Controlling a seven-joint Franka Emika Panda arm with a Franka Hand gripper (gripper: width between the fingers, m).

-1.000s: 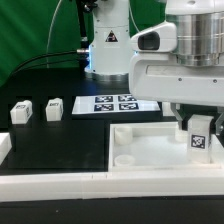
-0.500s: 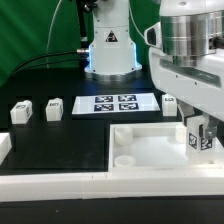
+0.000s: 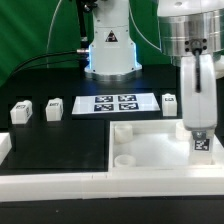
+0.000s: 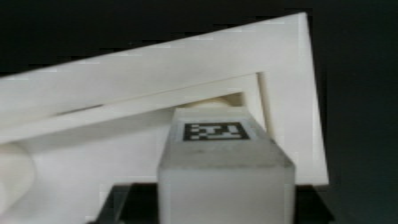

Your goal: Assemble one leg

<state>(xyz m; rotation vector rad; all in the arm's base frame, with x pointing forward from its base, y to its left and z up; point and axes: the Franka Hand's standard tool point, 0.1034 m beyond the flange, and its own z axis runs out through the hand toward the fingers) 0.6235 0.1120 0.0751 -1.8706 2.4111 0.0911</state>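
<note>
My gripper (image 3: 198, 128) is shut on a leg (image 3: 201, 141), a small white post with a black-and-white tag. It holds the leg upright at the corner of the large white tray (image 3: 150, 152) that lies at the exterior view's right. The leg's lower end sits at the tray's rim; I cannot tell whether it is in a socket. In the wrist view the leg (image 4: 222, 165) fills the space between the dark fingers (image 4: 128, 200) of my gripper (image 4: 222, 208), with the tray's corner wall (image 4: 178, 85) behind it.
Two loose legs (image 3: 20, 112) (image 3: 53, 108) stand at the exterior view's left and another (image 3: 170, 102) beside the marker board (image 3: 115, 102). The robot base (image 3: 110, 50) is behind. A white bar (image 3: 40, 185) runs along the front edge.
The wrist has turned about its vertical axis, so the hand now looks narrow. The held leg stayed at the tray's corner.
</note>
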